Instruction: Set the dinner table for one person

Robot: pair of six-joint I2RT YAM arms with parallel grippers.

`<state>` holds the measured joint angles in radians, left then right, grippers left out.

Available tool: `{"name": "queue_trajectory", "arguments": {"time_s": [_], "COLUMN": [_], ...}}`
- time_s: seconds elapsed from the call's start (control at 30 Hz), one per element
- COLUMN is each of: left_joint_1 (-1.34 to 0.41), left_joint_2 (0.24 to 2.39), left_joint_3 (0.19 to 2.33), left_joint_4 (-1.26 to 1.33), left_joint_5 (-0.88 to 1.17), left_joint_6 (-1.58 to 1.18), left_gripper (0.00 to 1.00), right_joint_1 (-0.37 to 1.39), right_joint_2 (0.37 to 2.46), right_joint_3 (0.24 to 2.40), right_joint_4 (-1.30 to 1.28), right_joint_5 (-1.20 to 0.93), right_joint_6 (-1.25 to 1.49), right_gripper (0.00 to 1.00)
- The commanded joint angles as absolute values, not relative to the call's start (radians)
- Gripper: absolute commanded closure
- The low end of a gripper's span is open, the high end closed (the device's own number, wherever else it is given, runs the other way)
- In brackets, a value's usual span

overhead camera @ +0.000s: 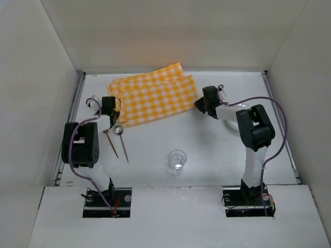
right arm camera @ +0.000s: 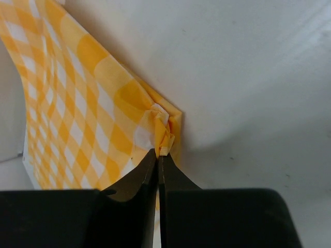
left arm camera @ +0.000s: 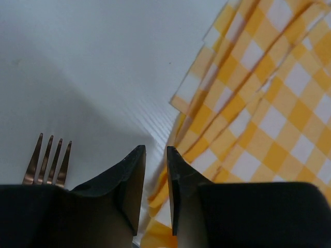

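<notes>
A yellow-and-white checked cloth (overhead camera: 152,98) lies folded in layers at the back middle of the white dinner table (overhead camera: 207,155). My right gripper (overhead camera: 200,105) is shut on the cloth's right corner, which shows bunched between the fingertips in the right wrist view (right arm camera: 158,154). My left gripper (overhead camera: 117,109) is at the cloth's left edge. In the left wrist view (left arm camera: 156,150) its jaws stand a narrow gap apart over the layered cloth edge (left arm camera: 258,103), gripping nothing. A copper fork (overhead camera: 111,143) lies just left of it (left arm camera: 49,160).
A spoon (overhead camera: 123,142) lies beside the fork in front of the left gripper. A clear glass (overhead camera: 177,160) stands at the front middle. A white plate (overhead camera: 230,125) sits partly hidden under the right arm. White walls enclose the table on three sides.
</notes>
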<state>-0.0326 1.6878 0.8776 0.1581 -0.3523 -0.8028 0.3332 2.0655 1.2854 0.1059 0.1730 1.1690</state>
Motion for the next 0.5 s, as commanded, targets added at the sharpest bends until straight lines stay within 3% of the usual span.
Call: {"name": "queue_trajectory", "arguments": {"time_s": [0.0, 0.13, 0.47], "left_joint_1": [-0.024, -0.045, -0.225], "left_joint_2": [1.724, 1.816, 2.026], "left_joint_3": [0.928, 1.001, 1.322], "left_joint_4": [0.121, 0.104, -0.015], "left_joint_5": [-0.31, -0.264, -0.236], "left_joint_6": [-0.842, -0.841, -0.815], "left_gripper": [0.84, 0.89, 0.9], "right_joint_1": [0.311, 0.288, 0.254], "right_joint_2": [1.952, 1.83, 1.611], "right_joint_3": [1.194, 1.065, 0.681], "right_joint_4": [0.193, 0.264, 0.448], "right_joint_5": [0.19, 0.225, 0.238], "right_joint_6": [1.177, 1.137, 1.126], "right_gripper": [0.93, 0.92, 0.92]}}
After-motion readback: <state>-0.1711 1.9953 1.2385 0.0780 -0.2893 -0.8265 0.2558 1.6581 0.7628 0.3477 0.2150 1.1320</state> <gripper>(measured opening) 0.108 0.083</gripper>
